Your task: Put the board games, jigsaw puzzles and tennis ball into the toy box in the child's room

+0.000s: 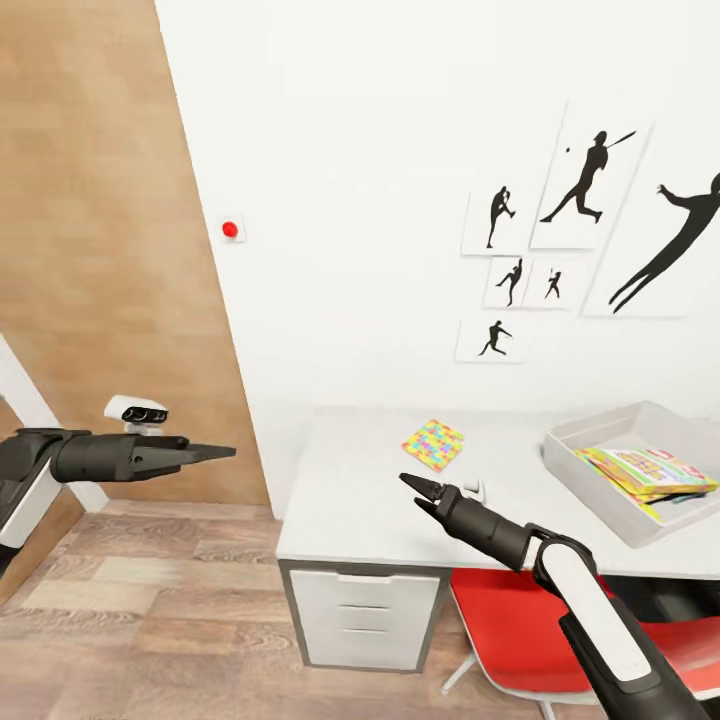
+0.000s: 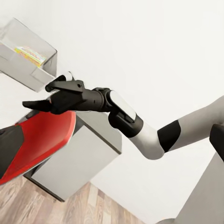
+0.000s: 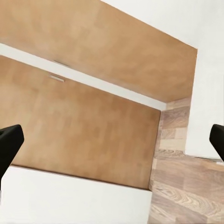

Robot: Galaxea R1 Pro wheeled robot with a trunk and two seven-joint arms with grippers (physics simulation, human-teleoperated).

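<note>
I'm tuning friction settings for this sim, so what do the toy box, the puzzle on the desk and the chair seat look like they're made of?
The toy box looks like smooth matte grey plastic: thin flared walls, even colour. The jigsaw puzzle reads as thin printed cardboard, a flat multicoloured mosaic square, though the render leaves that open. The chair seat looks like glossy red moulded plastic, with a soft sheen in the left wrist view.

both arms are matte black with white panels; the left gripper (image 1: 215,453) at mid-left carries a white camera box, the right gripper (image 1: 412,486) tapers to black points.
</note>
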